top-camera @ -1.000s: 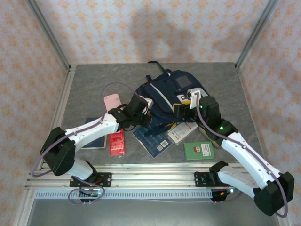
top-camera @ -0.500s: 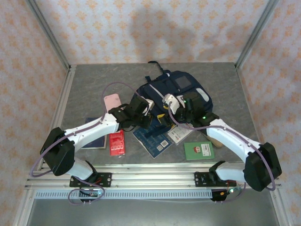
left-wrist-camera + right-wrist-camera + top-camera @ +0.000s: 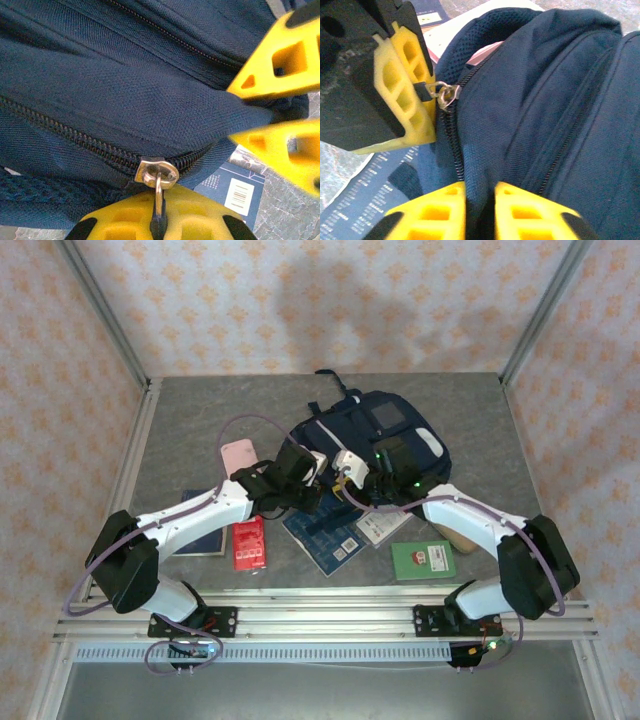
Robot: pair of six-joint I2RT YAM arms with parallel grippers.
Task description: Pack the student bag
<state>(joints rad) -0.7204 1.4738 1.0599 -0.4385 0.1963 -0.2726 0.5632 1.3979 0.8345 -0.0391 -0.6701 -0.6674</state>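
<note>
Both arms are in at the student bag (image 3: pixel 385 430), which lies flat on the counter (image 3: pixel 190 420), a little toward 1 o'clock of its middle, mouth facing the bases. Left jaws are pressed together on the zipper pull (image 3: pixel 445 94), its thin tab caught between the yellow pads just below the slider (image 3: pixel 157 171). The right jaws, sitting just beside at the slider's 3 o'clock in the left wrist view, are closing on a fold of navy fabric alongside the zipper track (image 3: pixel 451 145). That looks like a brace: one side anchors the cloth so the other can run the slider without dragging the whole bag. The teeth look closed along the visible track. Loose items wait at the bag's 6 to 8 o'clock: a blue booklet (image 3: pixel 325 535), red packet (image 3: pixel 249 543), green card (image 3: pixel 421 560) and pink case (image 3: pixel 238 455), so packing is barely begun.
</note>
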